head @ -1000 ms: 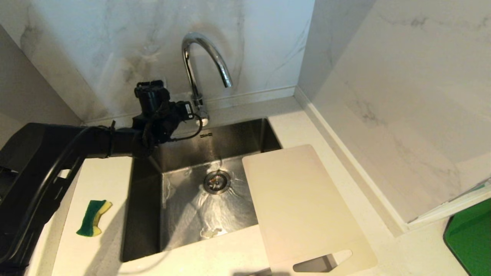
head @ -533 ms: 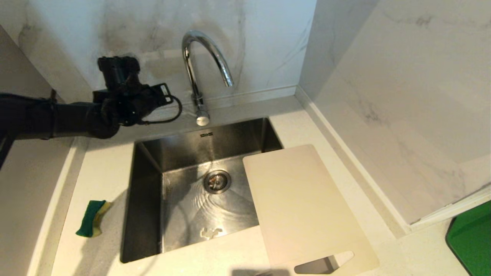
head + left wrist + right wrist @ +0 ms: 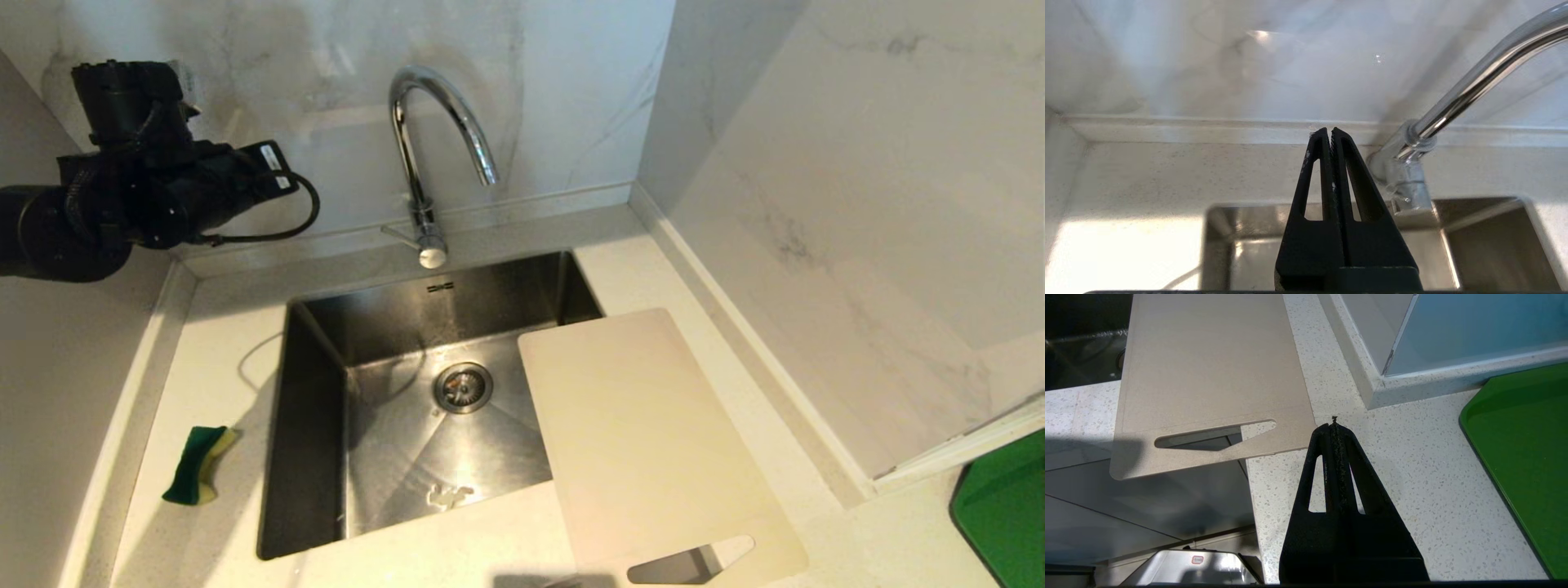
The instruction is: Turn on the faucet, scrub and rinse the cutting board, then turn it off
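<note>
Marble-veined wall panels (image 3: 269, 106) behind and to the right of a speckled pale counter (image 3: 212, 359), with a steel sink (image 3: 408, 425) sunk into it. Round drain (image 3: 463, 386) at the basin's middle, no stream falling from the spout. At the back rim, just behind the sink: the faucet (image 3: 424, 147), a tall chrome gooseneck arching toward the basin, thin lever (image 3: 398, 234) sticking out from its base toward the robot's left.

Across the sink's right edge: the cutting board (image 3: 645, 441), flat and cream-white, partly over the basin and partly on the counter, handle slot at its near end overhanging the counter's front. Seen too in the right wrist view (image 3: 1208, 375), slot end past the counter's edge.

On the counter left of the sink: a green-and-yellow sponge (image 3: 197, 464), well apart from the board. Far right, near the front: a green tray (image 3: 1004, 506).

Up at the left, held in the air near the wall and well clear of the faucet: the left gripper (image 3: 1329, 132), fingers pressed shut together, nothing between them, pointing toward the back ledge beside the tap's base. Low at the front, over the counter just right of the board's slot end: the right gripper (image 3: 1334, 426), fingers likewise closed on nothing, not touching the board.
</note>
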